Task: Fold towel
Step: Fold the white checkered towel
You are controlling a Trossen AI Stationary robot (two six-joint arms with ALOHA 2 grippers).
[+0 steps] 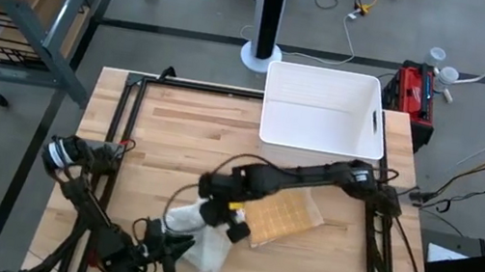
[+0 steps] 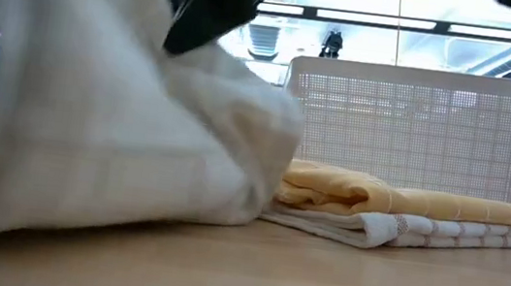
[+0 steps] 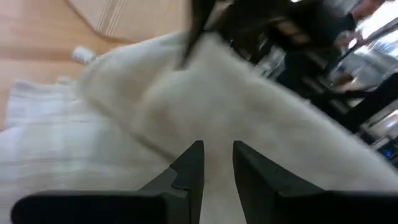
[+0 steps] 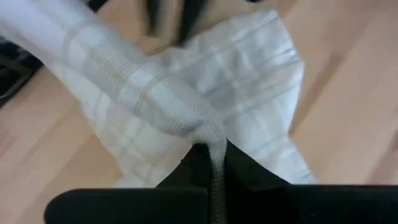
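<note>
The towel (image 1: pixel 254 218) lay near the table's (image 1: pixel 176 125) front edge, its white end lifted. The right gripper (image 4: pixel 211 163) pinched that fold tight; the left gripper (image 3: pixel 217 163) was still part open at the cloth — both should carry it level over the yellow half — keeping edges matched

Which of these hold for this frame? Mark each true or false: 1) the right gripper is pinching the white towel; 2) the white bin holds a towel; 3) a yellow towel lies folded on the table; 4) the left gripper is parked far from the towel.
1) True: the right gripper is shut on a fold of the white towel.
2) False: the white bin shows nothing inside in the high view.
3) True: the yellow towel lies folded flat on the table.
4) False: the left gripper is right at the white towel, its fingers around the cloth.
</note>
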